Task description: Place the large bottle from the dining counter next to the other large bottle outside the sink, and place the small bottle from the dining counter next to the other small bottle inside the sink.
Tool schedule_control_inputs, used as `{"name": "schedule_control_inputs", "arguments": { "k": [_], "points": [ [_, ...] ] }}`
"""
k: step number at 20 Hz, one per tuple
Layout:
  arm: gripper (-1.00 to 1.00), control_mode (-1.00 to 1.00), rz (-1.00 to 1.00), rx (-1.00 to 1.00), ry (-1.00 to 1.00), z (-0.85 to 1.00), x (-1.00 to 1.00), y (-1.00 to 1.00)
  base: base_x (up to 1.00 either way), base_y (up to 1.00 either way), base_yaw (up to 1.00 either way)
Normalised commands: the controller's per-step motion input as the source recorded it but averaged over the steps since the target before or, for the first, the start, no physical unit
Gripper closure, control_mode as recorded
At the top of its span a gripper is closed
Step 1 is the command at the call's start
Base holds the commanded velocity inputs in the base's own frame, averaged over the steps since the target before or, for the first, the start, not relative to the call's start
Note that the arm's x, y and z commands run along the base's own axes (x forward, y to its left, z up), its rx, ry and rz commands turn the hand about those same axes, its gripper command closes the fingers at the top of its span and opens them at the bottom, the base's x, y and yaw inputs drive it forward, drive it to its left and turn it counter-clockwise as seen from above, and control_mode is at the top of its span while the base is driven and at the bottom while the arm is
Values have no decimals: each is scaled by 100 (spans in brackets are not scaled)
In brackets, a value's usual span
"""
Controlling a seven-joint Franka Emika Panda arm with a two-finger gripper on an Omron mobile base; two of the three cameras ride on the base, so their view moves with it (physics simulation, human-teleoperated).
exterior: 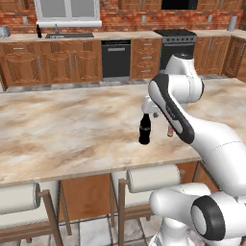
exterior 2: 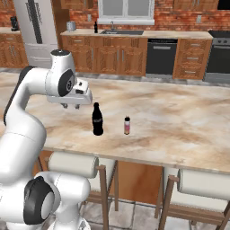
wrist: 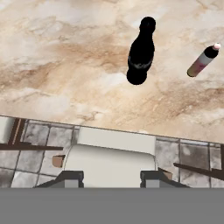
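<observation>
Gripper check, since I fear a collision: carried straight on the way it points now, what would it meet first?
Probably the white roll-backed stool under the beige marbled dining counter's edge, not the black glossy bottle; depth is unclear.

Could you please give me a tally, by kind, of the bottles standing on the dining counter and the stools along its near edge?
Large black bottles: 1, the large bottle
Small bottles: 1, the small bottle
Stools with white roll backs: 2, the left stool and the right stool
Total: 4, counted at the dining counter
</observation>
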Motion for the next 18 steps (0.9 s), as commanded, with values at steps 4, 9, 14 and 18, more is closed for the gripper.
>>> {"name": "schedule_control_inputs", "arguments": {
  "k": [4, 9, 14, 18],
  "points": [
    [-100, -100, 0, 0, 0, -6, 0, -1, 0, 0, 0],
    [-100, -100, 0, -1, 0, -12, 0, -6, 0, 0, 0],
    [-100, -100, 0, -2, -4, -10, -2, -3, 0, 0, 0],
    [-100, -100, 0, 0, -12, -6, 0, -5, 0, 0, 0]
  ]
}}
